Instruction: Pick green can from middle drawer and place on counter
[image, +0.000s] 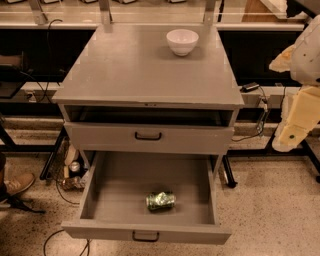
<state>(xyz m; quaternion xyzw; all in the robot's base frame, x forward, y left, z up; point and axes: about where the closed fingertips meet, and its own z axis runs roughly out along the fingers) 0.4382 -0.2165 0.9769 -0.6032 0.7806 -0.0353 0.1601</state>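
Lying in middle drawer (125, 180) — green can (160, 200); bowl (182, 41) on counter (140, 70); gripper (294, 131) right, state unclear

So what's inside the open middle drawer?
Only the green can, on its side near the front. The middle drawer's front wall hides the nearest floor. End effector hangs right of the cabinet.

Counter (135, 70): white bowl (182, 41) back right. Jaws off counter's right edge.
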